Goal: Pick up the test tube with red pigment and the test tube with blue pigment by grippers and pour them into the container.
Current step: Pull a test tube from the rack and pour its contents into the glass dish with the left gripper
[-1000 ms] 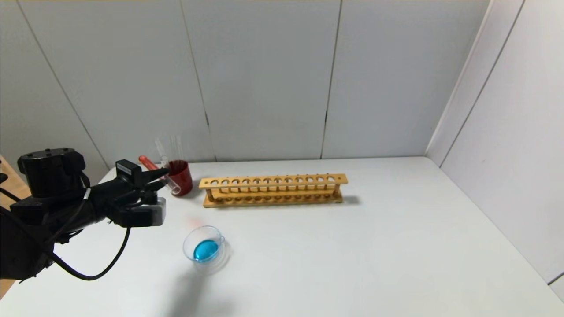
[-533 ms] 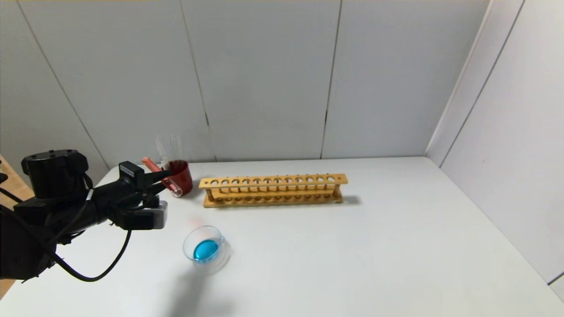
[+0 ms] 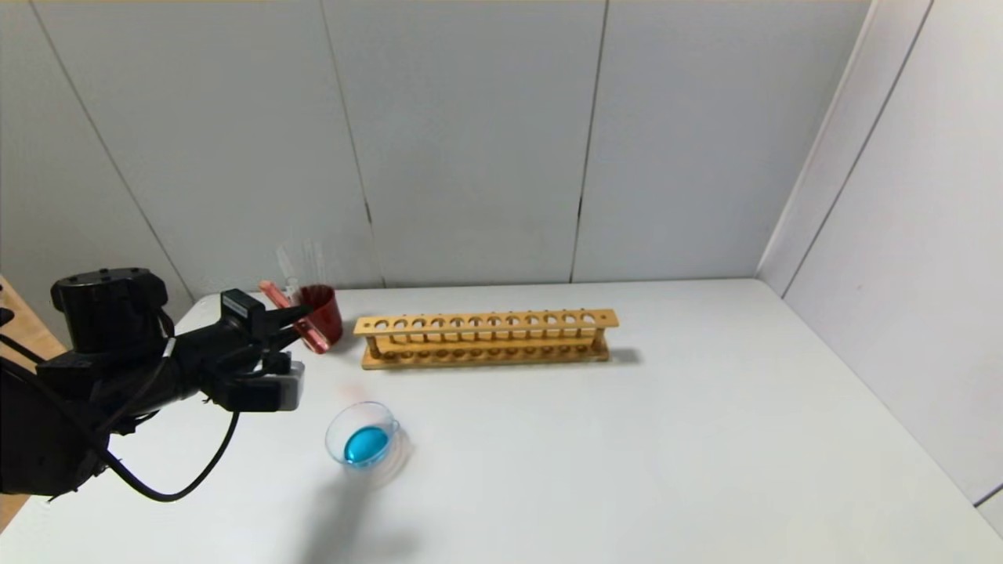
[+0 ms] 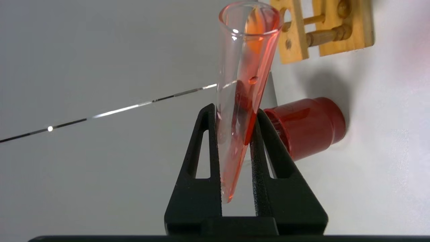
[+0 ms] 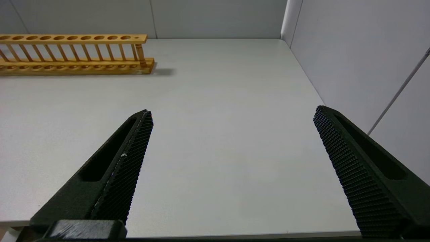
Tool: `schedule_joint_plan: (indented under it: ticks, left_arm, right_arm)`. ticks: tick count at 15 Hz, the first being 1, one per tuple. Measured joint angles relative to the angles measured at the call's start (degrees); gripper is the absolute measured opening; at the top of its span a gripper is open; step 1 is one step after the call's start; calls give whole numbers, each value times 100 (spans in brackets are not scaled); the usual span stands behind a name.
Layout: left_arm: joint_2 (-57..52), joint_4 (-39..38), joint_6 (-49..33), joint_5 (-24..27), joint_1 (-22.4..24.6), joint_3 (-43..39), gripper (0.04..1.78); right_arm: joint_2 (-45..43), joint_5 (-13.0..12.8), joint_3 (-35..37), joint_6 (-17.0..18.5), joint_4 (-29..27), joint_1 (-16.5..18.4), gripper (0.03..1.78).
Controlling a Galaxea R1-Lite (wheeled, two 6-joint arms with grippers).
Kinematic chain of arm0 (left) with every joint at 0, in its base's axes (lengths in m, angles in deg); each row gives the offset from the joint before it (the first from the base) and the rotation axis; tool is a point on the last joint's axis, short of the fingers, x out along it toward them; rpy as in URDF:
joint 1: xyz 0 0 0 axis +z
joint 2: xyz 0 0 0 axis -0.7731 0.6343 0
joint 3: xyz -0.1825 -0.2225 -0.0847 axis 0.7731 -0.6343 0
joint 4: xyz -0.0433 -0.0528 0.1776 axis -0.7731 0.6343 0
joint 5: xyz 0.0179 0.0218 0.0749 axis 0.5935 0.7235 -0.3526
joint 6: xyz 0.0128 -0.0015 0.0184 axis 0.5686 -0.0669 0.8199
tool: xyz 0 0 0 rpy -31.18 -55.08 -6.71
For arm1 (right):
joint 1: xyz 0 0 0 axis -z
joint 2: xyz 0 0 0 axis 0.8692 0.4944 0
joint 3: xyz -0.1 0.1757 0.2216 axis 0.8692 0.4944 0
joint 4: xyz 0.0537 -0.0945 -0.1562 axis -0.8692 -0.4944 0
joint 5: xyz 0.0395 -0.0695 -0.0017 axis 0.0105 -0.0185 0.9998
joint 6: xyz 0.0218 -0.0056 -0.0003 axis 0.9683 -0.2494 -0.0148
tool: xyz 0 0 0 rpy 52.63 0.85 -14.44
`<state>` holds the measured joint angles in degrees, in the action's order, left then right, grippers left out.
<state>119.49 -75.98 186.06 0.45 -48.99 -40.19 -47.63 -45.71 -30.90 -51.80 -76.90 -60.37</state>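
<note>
The left claw sits at the left of the head view, clamped on the test tube with red pigment. The tube lies tilted, and the red liquid spreads along its side. Its open mouth points down toward the red cup, just beside it.

The container is lower in the frame, below and a bit right of the claw, on the white surface. It already has blue liquid in it. So the tube has to come down the frame to get over the dish. Nothing stands in between.

The wooden rack stands to the right of the cup, out of the way. No blue tube can be made out.

The right claw has its fingers wide apart and holds nothing. It shows only in its own wrist view, over bare surface.
</note>
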Motion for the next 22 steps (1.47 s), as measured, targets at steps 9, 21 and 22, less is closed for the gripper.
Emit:
schedule_joint_plan:
  ticks: [9, 21, 22]
  left_arm:
    - [201, -27, 26, -22, -96, 30, 30]
    - [238, -27, 332, 52, -118, 13, 30]
    - [238, -27, 356, 90, -118, 13, 30]
  right_arm:
    - [0, 1, 0, -2, 0, 0, 175]
    - [0, -2, 0, -2, -1, 0, 175]
    - [0, 0, 0, -2, -1, 0, 175]
